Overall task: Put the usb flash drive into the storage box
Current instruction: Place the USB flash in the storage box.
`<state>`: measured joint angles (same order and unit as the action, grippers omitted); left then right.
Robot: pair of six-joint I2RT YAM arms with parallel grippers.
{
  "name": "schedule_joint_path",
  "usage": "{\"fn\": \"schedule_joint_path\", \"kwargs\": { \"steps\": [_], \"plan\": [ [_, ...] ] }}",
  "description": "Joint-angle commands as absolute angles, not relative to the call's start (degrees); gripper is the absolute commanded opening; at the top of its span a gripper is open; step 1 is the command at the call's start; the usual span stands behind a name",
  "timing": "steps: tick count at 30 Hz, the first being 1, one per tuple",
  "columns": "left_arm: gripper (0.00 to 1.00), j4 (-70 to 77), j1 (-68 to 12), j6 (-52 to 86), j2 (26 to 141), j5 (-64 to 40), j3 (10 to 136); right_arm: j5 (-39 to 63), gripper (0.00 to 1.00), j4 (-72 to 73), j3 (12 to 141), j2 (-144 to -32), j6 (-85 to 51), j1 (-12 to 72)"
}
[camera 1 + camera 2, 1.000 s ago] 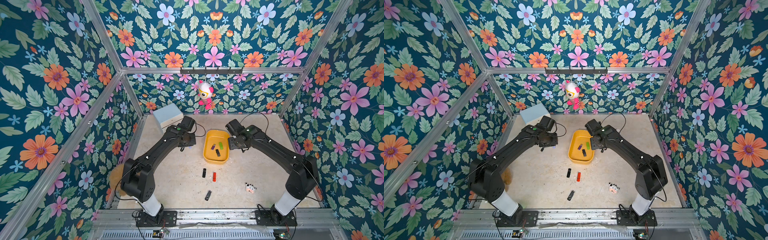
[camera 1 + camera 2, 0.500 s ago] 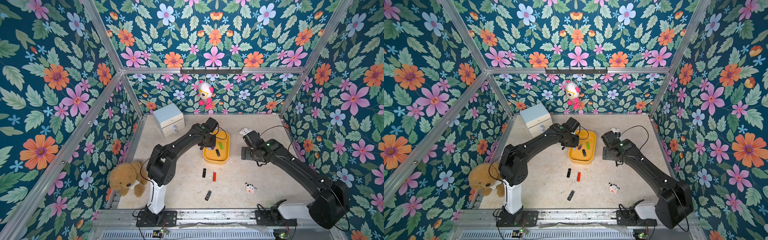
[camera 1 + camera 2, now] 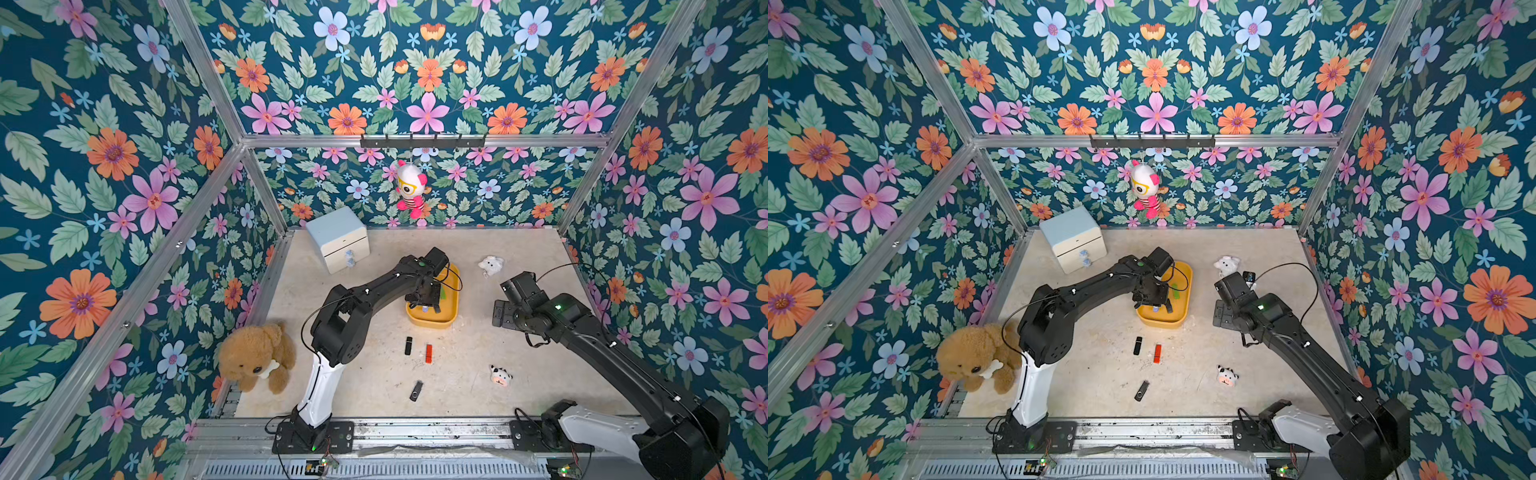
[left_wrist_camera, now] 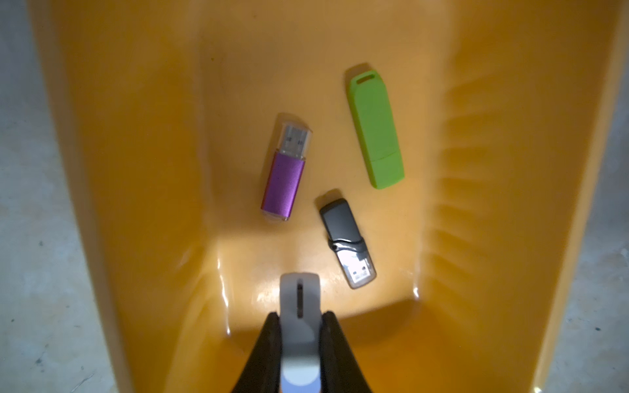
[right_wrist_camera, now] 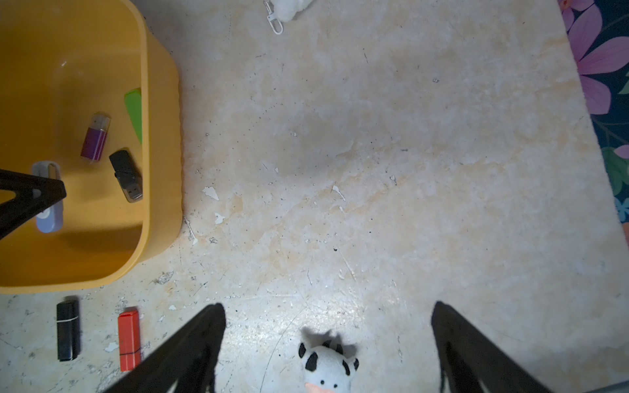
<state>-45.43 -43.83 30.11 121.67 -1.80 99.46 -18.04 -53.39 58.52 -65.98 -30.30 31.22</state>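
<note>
Meanwhile, within the last second the left arm (image 3: pixel 374 291) had swung from beside the box (image 3: pixel 432 323) to over it, and the right claw (image 5: pixel 328 308) had backed off toward the right edge of the counter (image 5: pixel 374 153), jaws spreading wide and empty. Only the release seemed left. Top views mostly hid the grip. The left wrist view showed the left claw (image 4: pixel 301 314) clamped on a pale drive (image 4: pixel 299 292) inside the box, near a purple drive (image 4: pixel 284 177), green drive (image 4: pixel 374 129) and grey drive (image 4: pixel 347 234). The right wrist view showed a red drive (image 5: pixel 129 340) and black drive (image 5: pixel 68 330) waiting by the box's front wall.

yellow storage box (image 4: pixel 136 136), green drive (image 4: pixel 374 129), purple drive (image 4: pixel 283 185)
</note>
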Motion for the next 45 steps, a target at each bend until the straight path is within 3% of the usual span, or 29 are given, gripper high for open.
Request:
{"fn": "schedule_joint_path", "kwargs": {
  "steps": [1, 27, 33, 41, 45],
  "plan": [
    [0.00, -46.84, -44.07, 30.48, 122.62, -1.42, 99.86, -18.75, 0.98, -54.53, 58.10, -65.32, -31.03, 31.16],
    [0.01, -48.16, -45.43, 30.23, 127.82, -0.22, 102.13, -18.30, 0.99, -54.13, 56.79, -65.30, -30.58, 31.03],
    [0.23, -50.02, -45.44, 30.23, 127.88, 0.00, 102.44, -18.27, 0.99, -54.23, 56.85, -65.23, -30.58, 31.03],
    [0.37, -50.29, -45.47, 30.06, 127.71, -0.29, 103.88, -18.24, 0.99, -54.32, 56.87, -65.22, -30.36, 31.07],
    [0.40, -50.20, -45.49, 30.06, 127.72, -0.09, 104.02, -17.96, 0.99, -54.31, 56.94, -66.09, -30.34, 31.03]
  ]
}}
